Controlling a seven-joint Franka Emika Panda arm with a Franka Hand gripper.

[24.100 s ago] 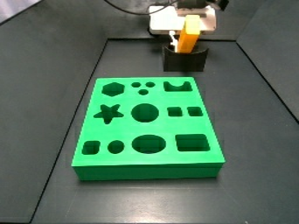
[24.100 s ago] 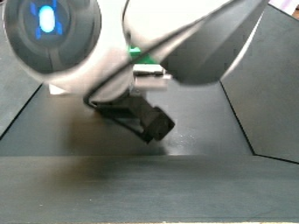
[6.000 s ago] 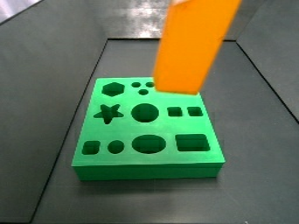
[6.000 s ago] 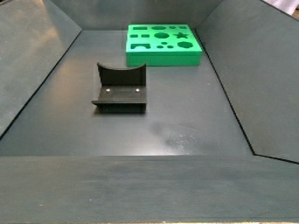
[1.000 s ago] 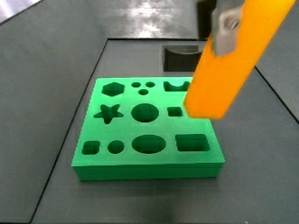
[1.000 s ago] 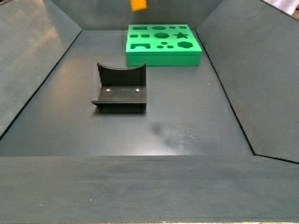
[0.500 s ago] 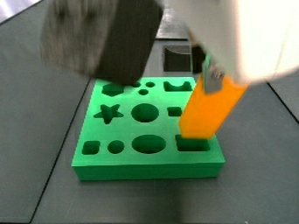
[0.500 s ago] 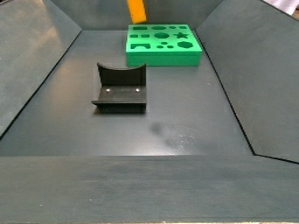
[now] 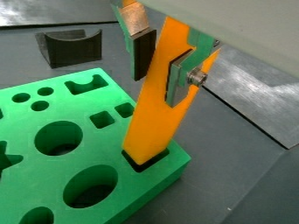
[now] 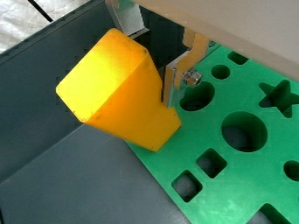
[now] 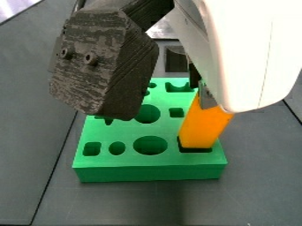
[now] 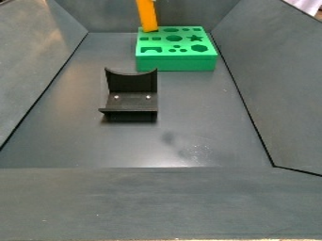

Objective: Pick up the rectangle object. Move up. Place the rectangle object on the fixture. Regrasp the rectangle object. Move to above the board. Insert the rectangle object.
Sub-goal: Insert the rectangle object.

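The orange-yellow rectangle object (image 9: pixel 158 118) stands upright with its lower end inside the rectangular hole at a corner of the green board (image 9: pixel 73 107). My gripper (image 9: pixel 159 87) is above that corner, shut on the block's upper part, a dark pad on one face and a silver plate on the other. In a wrist view the block's oblong top end (image 10: pixel 111 74) shows between the fingers (image 10: pixel 176 83), over the board (image 10: pixel 281 131). Both side views show the block (image 11: pixel 204 125) (image 12: pixel 147 14) rising from the board (image 11: pixel 141 172) (image 12: pixel 176 62). The dark fixture (image 12: pixel 128 94) stands bare on the floor.
The board carries other cut-outs: star, hexagon, circles, squares. The fixture (image 9: pixel 68 48) lies beyond the board. Sloped dark walls (image 12: pixel 44 66) enclose the floor. My arm's large body (image 11: pixel 106 62) hides much of a side view.
The block has come down over the board's corner; its lower end, above the rectangular hole half a second ago, now sits in it. The arm has descended with it.
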